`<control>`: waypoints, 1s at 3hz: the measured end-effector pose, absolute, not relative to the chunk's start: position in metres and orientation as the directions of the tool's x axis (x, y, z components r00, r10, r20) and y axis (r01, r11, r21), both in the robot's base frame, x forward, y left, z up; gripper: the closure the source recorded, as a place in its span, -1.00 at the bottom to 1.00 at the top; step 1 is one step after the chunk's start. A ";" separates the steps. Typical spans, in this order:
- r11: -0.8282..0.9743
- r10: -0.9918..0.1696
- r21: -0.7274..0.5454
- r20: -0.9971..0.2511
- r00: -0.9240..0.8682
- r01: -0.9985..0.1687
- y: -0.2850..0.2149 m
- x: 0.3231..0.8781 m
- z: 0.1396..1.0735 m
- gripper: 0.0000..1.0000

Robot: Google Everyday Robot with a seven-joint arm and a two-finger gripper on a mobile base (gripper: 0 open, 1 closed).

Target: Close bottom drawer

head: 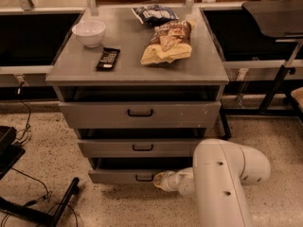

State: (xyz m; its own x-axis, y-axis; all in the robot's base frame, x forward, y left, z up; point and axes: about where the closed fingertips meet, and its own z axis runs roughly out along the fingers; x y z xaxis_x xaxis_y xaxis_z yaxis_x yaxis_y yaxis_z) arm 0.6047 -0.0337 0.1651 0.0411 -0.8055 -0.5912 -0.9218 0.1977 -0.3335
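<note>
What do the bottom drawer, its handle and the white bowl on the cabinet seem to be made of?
The bottom drawer: matt grey, flat front, probably painted metal or laminate. Its handle: thin black bar, metal or plastic. The bowl: smooth plain white, perhaps ceramic or plastic. The gripper, pale and smooth like plastic, is at the drawer's front beside the handle.

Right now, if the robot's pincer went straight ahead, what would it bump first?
Probably the bottom drawer. The pincer sits low at its front panel, pointing left toward the black handle. Whether it already touches is unclear.
</note>
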 end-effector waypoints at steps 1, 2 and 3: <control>0.198 -0.805 -0.333 -0.591 0.041 -0.922 -0.034 0.605 0.165 0.15; 0.198 -0.805 -0.333 -0.591 0.041 -0.922 -0.034 0.605 0.165 -0.31; 0.198 -0.805 -0.333 -0.591 0.041 -0.922 -0.034 0.605 0.165 -0.78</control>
State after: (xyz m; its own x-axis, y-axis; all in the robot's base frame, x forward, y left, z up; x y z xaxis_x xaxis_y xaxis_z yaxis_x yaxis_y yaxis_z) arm 0.6046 -0.0336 0.1650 0.0411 -0.8055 -0.5912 -0.9218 0.1976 -0.3334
